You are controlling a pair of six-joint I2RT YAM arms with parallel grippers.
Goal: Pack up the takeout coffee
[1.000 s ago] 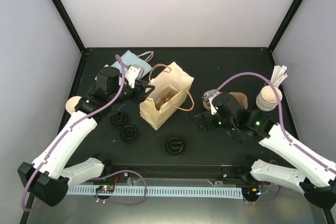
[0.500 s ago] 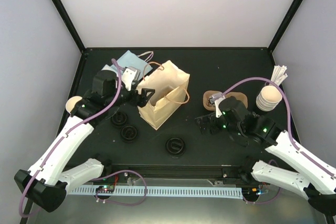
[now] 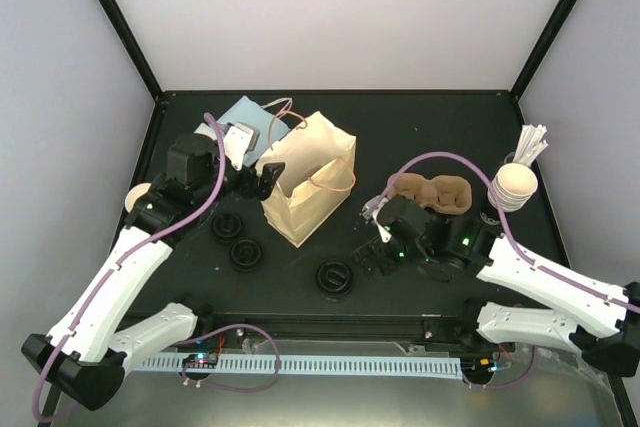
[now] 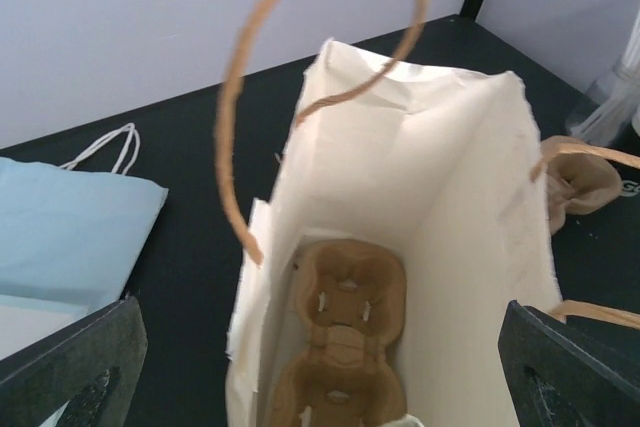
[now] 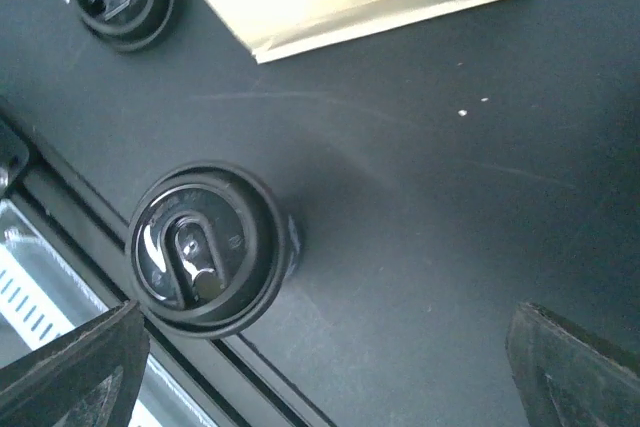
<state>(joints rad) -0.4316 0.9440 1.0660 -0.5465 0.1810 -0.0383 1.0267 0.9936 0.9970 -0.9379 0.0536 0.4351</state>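
1. Right gripper [image 3: 370,252] has slid left, off the carrier [image 3: 430,192], toward a lid [image 3: 332,277] low centre; its fingers [image 5: 70,372] are spread, only their tips showing.
2. Left gripper [image 3: 262,180], fingers spread, sits at the bag [image 3: 310,182] mouth; a second carrier [image 4: 340,337] lies inside, its near end cut off.
3. Cup [image 3: 133,199] sits mid-left, mostly hidden behind the left arm [image 3: 130,267].

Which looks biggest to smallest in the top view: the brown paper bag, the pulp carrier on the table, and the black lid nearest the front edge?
Largest to smallest:
1. paper bag
2. pulp carrier
3. black lid
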